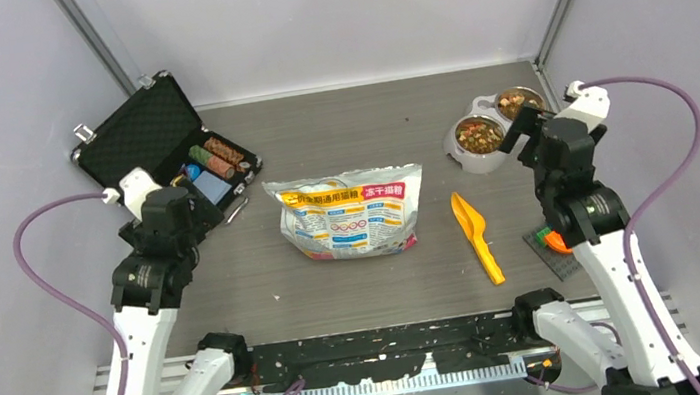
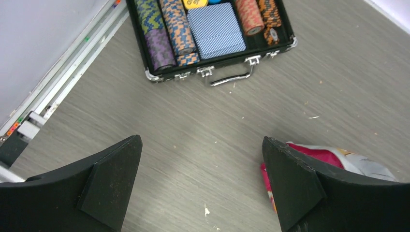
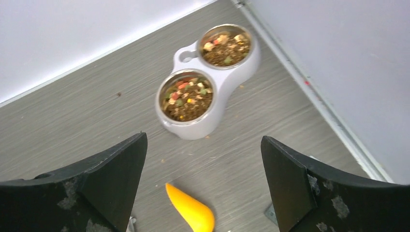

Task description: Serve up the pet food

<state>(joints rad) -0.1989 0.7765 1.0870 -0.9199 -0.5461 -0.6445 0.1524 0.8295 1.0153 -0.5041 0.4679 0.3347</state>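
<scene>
Already served: pet food (image 3: pixel 187 99) fills both bowls of feeder (image 3: pixel 193 133), far right.
Scoop (image 1: pixel 477 237): down on table (image 1: pixel 338 128).
Left gripper (image 2: pixel 200 159): wide, empty.
Right gripper (image 3: pixel 203 145): wide, empty, near feeder.
Remaining: apparently nothing.

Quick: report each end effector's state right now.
Left end effector: open, holding nothing.
Right end effector: open, holding nothing.

Grey table (image 1: pixel 347 127), chip case (image 1: pixel 164 150) L, foil bag (image 1: pixel 353 214) ctr, orange scoop (image 1: pixel 477 237), dbl bowl (image 1: pixel 476 164) R
</scene>
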